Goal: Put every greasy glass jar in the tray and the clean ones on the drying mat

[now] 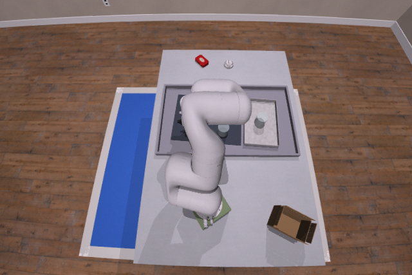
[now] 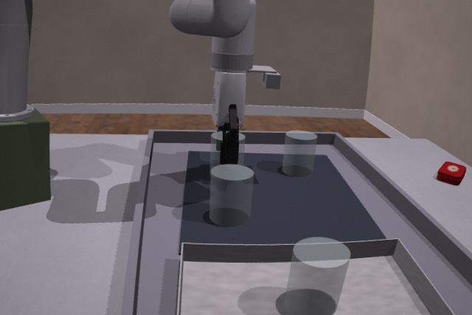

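Observation:
Three clear glass jars stand on the dark drying mat [image 2: 278, 201], which lies in a grey recessed basin. My gripper [image 2: 228, 153] comes straight down on the far left jar and is shut on it, with the jar standing on the mat. A second jar [image 2: 231, 194] stands just in front of it, and a third [image 2: 299, 152] is at the far right of the mat. Another jar [image 2: 318, 274] stands in the pale tray. In the overhead view my arm hides the gripper and the held jar; one mat jar [image 1: 223, 130] and the tray jar [image 1: 261, 119] show.
The basin has a raised rim [image 2: 380, 178] all around. A red button box [image 2: 451, 172] and a small white knob [image 1: 228, 64] sit beyond it. An open cardboard box [image 1: 291, 223] lies at the near right of the table. A blue panel [image 1: 121, 169] runs along the left.

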You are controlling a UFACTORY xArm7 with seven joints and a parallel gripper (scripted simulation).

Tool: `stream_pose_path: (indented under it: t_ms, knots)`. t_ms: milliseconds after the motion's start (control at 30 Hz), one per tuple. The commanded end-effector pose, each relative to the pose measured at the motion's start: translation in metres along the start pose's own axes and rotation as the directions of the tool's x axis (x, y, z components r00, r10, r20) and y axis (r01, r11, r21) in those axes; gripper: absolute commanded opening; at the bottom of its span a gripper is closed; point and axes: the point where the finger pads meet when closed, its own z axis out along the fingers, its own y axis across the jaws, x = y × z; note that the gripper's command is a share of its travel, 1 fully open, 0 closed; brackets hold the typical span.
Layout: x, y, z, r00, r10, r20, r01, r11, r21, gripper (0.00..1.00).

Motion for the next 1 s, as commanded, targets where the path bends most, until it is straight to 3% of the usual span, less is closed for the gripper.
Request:
stream_pose_path:
  t_ms: [0, 967]
  knots:
    - [0.001, 0.000, -0.006, 1.000, 0.000, -0.003, 0.000, 1.000, 0.000, 0.00]
    - [0.001, 0.000, -0.077, 1.000, 0.000, -0.003, 0.000, 1.000, 0.000, 0.00]
